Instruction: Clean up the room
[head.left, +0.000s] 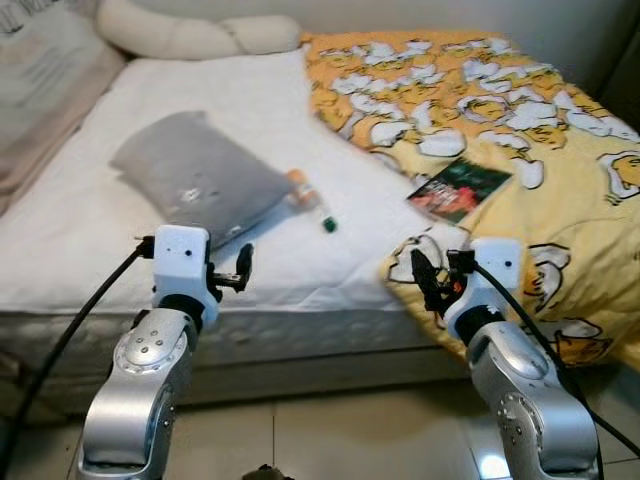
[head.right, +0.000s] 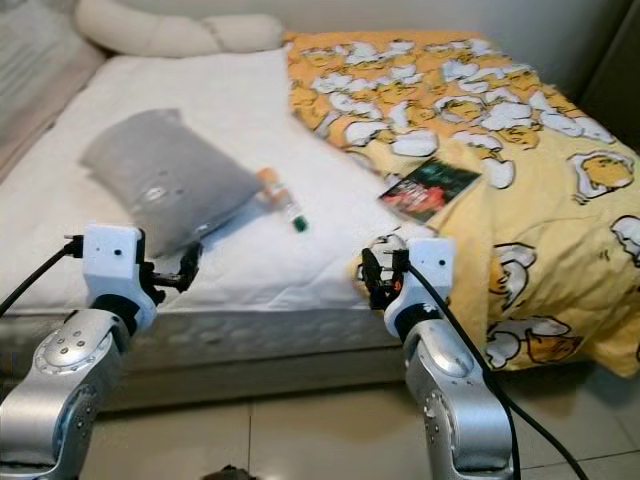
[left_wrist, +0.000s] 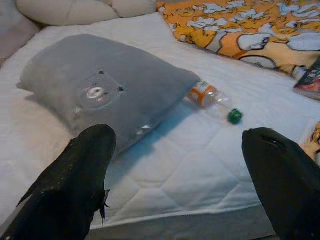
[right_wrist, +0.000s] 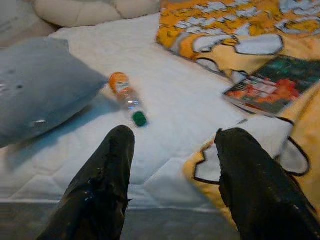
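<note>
Nearby, a plastic bottle (head.left: 307, 197) lies beside the grey pillow (head.left: 200, 176); both tools, left (left_wrist: 180, 165) and right (right_wrist: 175, 175), gape empty.

Quilted matt mattress (head.left: 90, 230); plush pillow (head.left: 200, 175)

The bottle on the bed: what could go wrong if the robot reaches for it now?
The bottle lies on its side against the grey pillow, so a pincer finger could nudge it and make it roll, or catch the pillow instead. Both pincers, left and right, are open, short of the mattress edge.
</note>
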